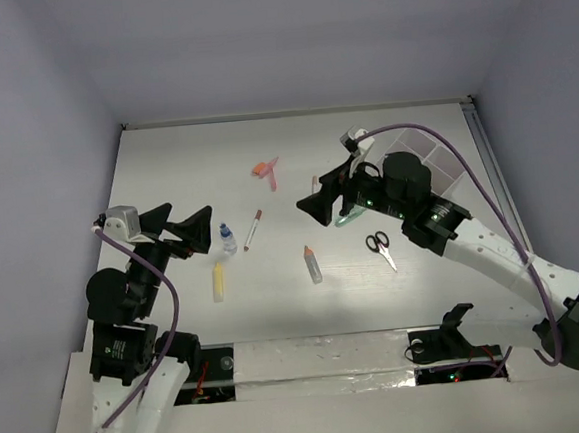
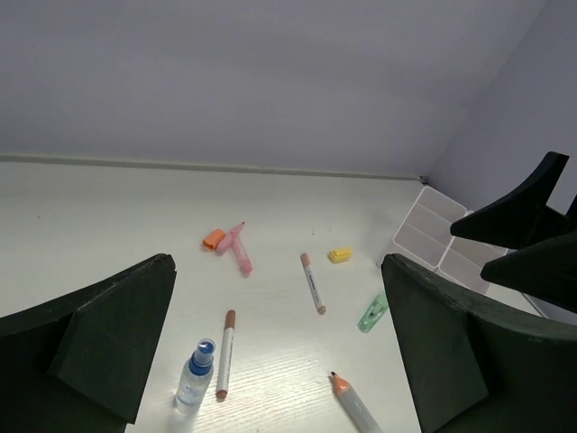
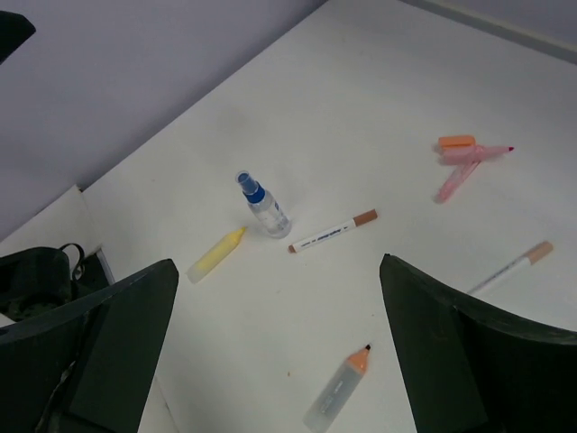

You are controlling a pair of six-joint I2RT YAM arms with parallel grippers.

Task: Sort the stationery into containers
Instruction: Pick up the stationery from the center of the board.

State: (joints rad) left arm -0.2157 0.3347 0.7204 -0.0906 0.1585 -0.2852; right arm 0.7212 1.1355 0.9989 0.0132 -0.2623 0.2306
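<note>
Three lilac walls (image 1: pixel 285 36) enclose the white table (image 1: pixel 166 176) strewn with stationery (image 1: pixel 253 229).

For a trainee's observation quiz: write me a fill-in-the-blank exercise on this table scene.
The bottle has a ___ cap.
The scissors have ___ handles.
The yellow tube lies nearer the ___ arm's base.
The left tool stands ___, holding nothing.
Missing words: blue; black; left; open.
</note>
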